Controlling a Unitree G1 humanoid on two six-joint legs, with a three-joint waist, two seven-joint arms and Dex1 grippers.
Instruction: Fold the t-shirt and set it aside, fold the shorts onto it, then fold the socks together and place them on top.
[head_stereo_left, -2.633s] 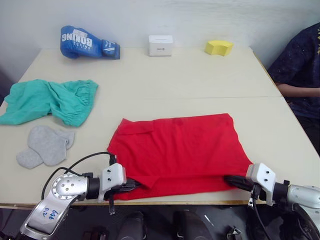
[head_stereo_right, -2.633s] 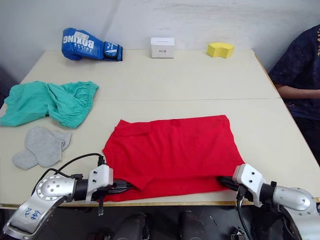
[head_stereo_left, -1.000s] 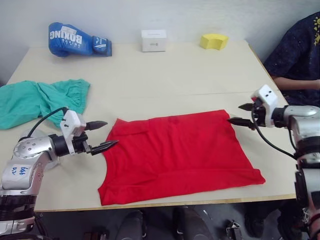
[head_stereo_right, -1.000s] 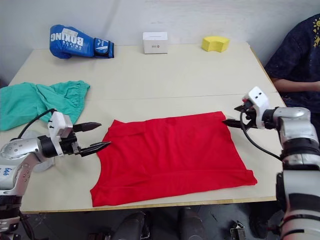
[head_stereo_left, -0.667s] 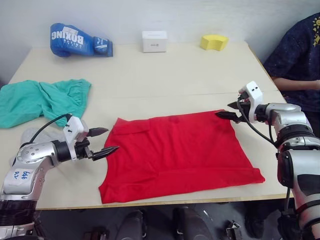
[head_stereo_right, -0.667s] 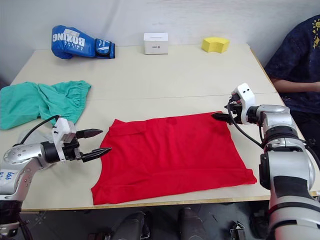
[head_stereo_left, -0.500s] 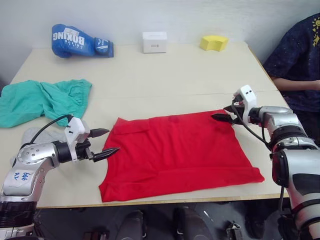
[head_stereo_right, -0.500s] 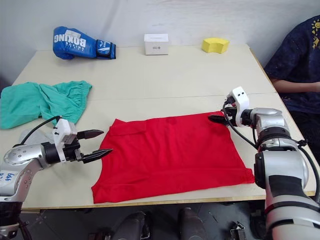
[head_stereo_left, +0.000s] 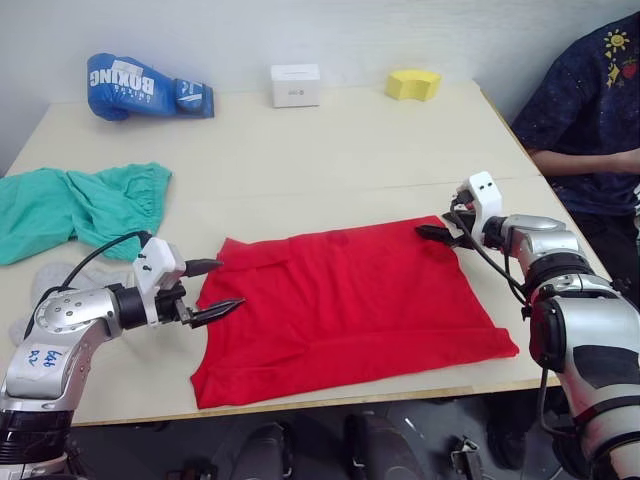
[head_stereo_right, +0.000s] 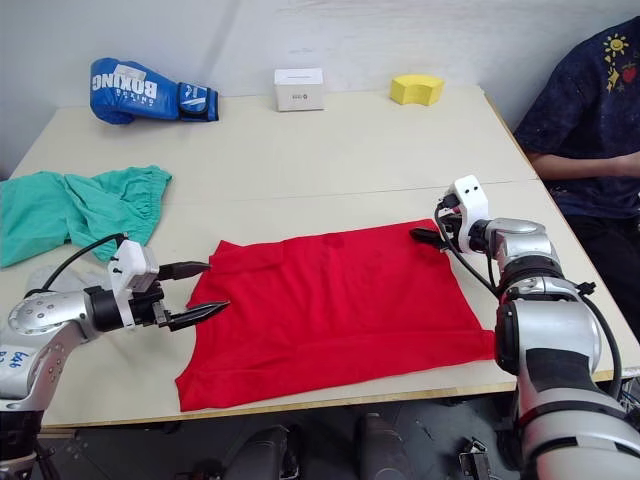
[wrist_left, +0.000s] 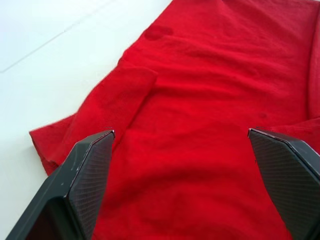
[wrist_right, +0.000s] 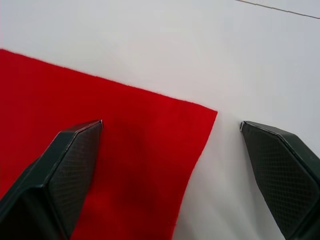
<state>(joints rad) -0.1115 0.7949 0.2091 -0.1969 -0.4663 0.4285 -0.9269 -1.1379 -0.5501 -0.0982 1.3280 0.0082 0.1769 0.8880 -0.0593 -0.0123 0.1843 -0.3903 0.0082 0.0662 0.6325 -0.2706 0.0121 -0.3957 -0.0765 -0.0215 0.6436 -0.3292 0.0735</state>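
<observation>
The red t-shirt (head_stereo_left: 350, 300) lies flat in the middle of the table (head_stereo_left: 330, 160), folded into a rough rectangle. My left gripper (head_stereo_left: 232, 283) is open, just off the shirt's left edge and pointing at it; in the left wrist view its fingers (wrist_left: 90, 170) stand wide over the red cloth (wrist_left: 200, 100). My right gripper (head_stereo_left: 435, 224) is open at the shirt's far right corner (wrist_right: 195, 112), one finger (wrist_right: 75, 155) over the cloth, the other over bare table. The teal shorts (head_stereo_left: 70, 205) lie crumpled at the far left. The grey socks (head_stereo_left: 50, 283) are partly hidden behind my left arm.
A blue boxing glove (head_stereo_left: 145, 85), a white box (head_stereo_left: 295, 85) and a yellow sponge (head_stereo_left: 413, 83) sit along the table's far edge. A person in a dark shirt (head_stereo_left: 590, 100) sits at the right side. The t-shirt's near hem lies close to the table's front edge.
Both grippers left the shirt's near hem. Over the last second the left one edged right toward the shirt's left side, and the right one came in to the far right corner. The camera shifted slightly.
</observation>
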